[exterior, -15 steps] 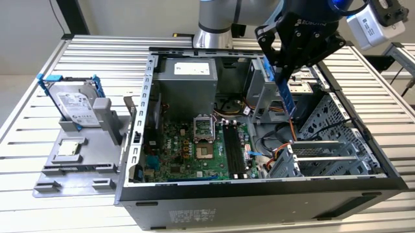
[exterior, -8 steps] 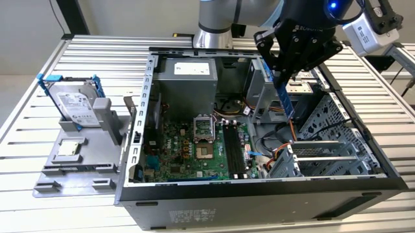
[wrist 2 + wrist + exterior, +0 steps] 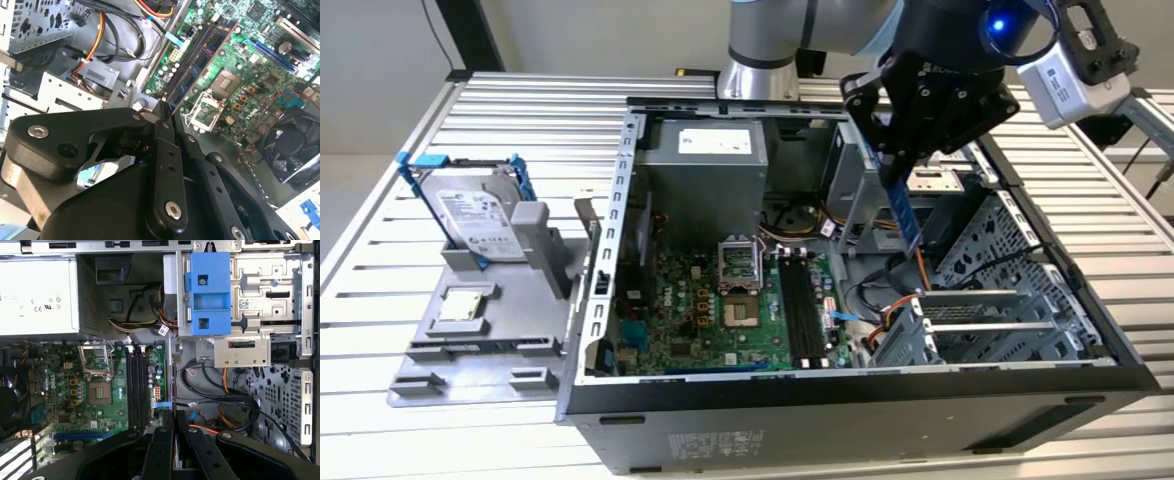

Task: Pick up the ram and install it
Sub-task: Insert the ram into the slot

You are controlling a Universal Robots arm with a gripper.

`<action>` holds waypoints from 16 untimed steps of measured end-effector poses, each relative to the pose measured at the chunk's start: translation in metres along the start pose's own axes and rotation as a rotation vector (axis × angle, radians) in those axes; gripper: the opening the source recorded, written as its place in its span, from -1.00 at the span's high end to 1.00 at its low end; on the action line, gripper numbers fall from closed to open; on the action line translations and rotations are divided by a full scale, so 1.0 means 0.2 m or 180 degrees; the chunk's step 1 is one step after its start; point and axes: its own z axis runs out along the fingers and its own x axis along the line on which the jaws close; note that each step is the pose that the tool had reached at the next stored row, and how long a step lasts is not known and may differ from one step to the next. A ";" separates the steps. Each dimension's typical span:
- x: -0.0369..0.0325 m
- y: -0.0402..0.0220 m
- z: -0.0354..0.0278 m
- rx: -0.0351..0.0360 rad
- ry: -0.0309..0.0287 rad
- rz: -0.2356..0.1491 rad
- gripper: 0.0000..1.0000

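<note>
The pick-up is done: the gripper [image 3: 903,165] is clamped on the ram [image 3: 907,215], which hangs on edge in the air, above the black memory slots [image 3: 801,300] of the open computer case [image 3: 854,400] and off to the exterior view's right of them. It touches no slot, so the seating is judged not yet done. The ram is a long, narrow dark blue board with black chips along its face in the second wrist view [image 3: 200,60], and a thin edge-on line beside the memory slots in the first wrist view [image 3: 173,385].
</note>
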 end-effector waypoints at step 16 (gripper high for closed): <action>0.001 -0.002 0.065 0.0002 0.0000 0.0000 1.00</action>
